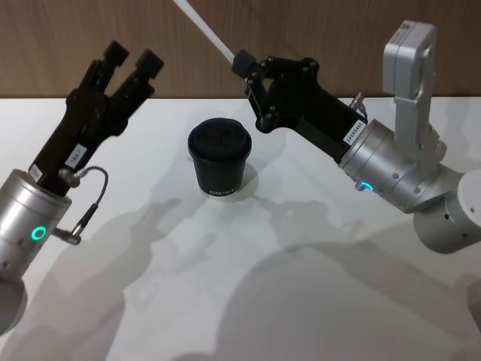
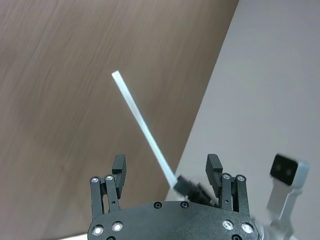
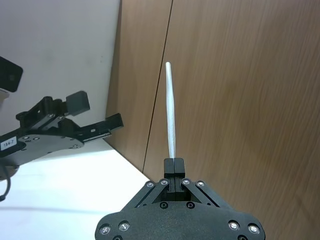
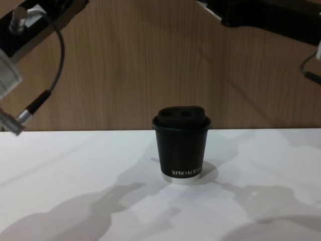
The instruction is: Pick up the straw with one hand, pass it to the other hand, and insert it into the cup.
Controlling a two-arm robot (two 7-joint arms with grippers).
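Black paper cup (image 1: 218, 167) with a domed lid stands upright. Above and right of it the right gripper (image 1: 242, 63) pinches the thin white straw (image 1: 204, 28) by one end; left of the cup the left gripper (image 1: 132, 59) gapes wide.

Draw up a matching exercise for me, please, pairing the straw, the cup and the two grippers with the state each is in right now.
Column one:
1. straw
2. cup
3. left gripper
4. right gripper

Column two:
A. open and empty, raised to the left of the lidded drink
B. standing upright on the white table, lid on
C. shut on something thin, raised to the right
D. pinched at one end, slanting up into the air

Pairs: 1-D, 2-B, 3-A, 4-C.
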